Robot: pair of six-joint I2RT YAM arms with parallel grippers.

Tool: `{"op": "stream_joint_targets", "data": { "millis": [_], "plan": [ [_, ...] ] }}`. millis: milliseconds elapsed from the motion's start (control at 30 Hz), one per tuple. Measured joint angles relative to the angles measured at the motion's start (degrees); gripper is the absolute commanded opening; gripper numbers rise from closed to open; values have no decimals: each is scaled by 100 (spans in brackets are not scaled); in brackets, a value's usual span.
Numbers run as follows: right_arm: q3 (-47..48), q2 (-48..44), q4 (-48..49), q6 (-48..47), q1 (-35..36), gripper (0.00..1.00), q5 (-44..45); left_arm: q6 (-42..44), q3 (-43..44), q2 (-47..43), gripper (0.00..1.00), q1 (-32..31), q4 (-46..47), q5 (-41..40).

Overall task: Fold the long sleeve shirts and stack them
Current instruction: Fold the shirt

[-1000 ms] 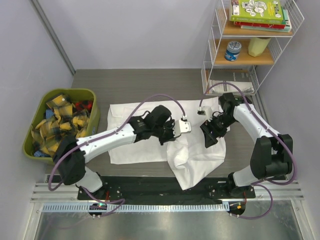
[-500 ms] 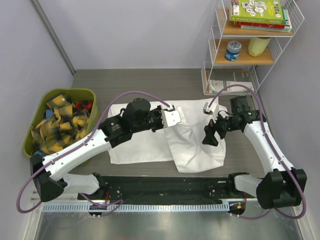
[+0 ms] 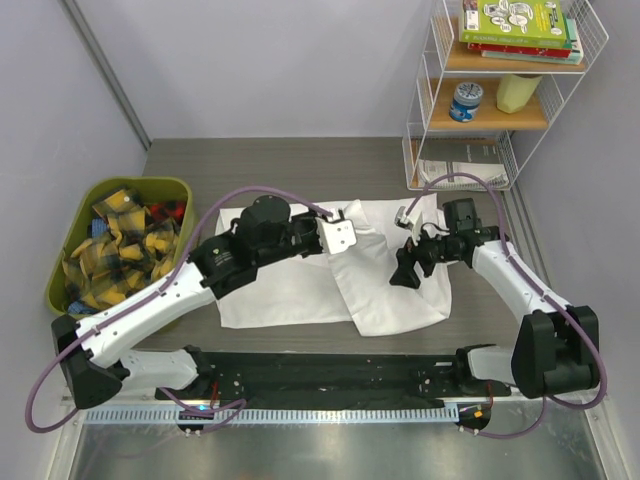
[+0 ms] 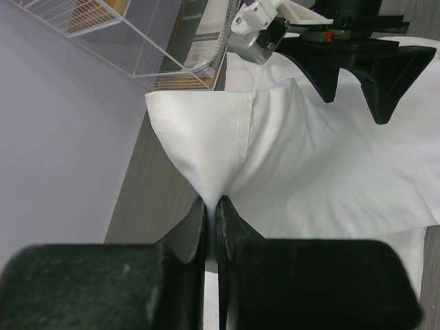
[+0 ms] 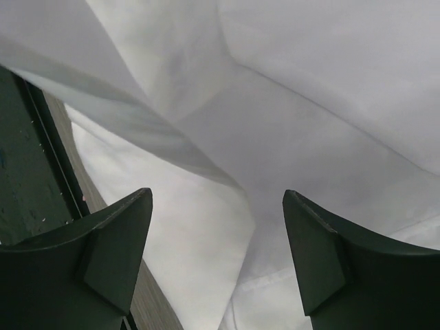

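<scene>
Item: fold in progress, white long-sleeve garment, mid-table. Handling, judged from the present layout: the near hem of the shirt lies toward the arm bases and should be left anchored on the table. The lifted fold should be carried low and evenly so that no crease drags across. The left gripper has its fingers pressed together on a small peak of seamed edge. That grip is narrow, so a slow pull would help, since soft cloth could slide out of it. The right gripper is spread wide with nothing between its fingers, poised just above the cloth to the right of the held peak. It would do best to close on a matching edge rather than a loose middle layer, which would make the fold line run straight. Description: plain white, soft and cotton-like, unprinted, with a stitched seam visible at the pinch. The raised part drapes in broad, soft folds, tented up at the left grip and slack elsewhere. Position: centre-right of the table, overlapping a flat white layer that is spread beneath the left arm. Whether that layer is a separate shirt cannot be told. Beyond: a green bin of plaid cloths at the left edge and a wire shelf at the far right.
</scene>
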Motion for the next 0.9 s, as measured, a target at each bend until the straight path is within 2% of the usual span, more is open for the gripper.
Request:
{"op": "stream_joint_targets", "data": {
  "millis": [100,233,333,433,667,700,767,800,900],
  "plan": [
    [-26,96,302,188,0,77,127,66,-26,-151,0,0,28,2],
    [-28,76,479,348,-24,77,199,125,-52,-282,0,0,74,0],
    [-28,-50,435,361,-103,83,216,131,-109,-348,0,0,76,-2],
    [-28,-297,413,363,-164,83,153,133,-160,-380,0,0,81,-2],
    [142,42,597,741,-9,74,-103,138,-219,-380,0,0,116,-2],
    [157,125,638,769,31,60,-118,151,-219,-380,0,0,120,-4],
    [160,219,664,787,96,50,-138,173,-221,-380,0,0,129,-33],
    [160,249,669,800,122,33,-149,188,-221,-380,0,0,138,-46],
    [162,284,678,848,188,1,-164,221,-236,-391,0,2,157,-74]
  ]
}}
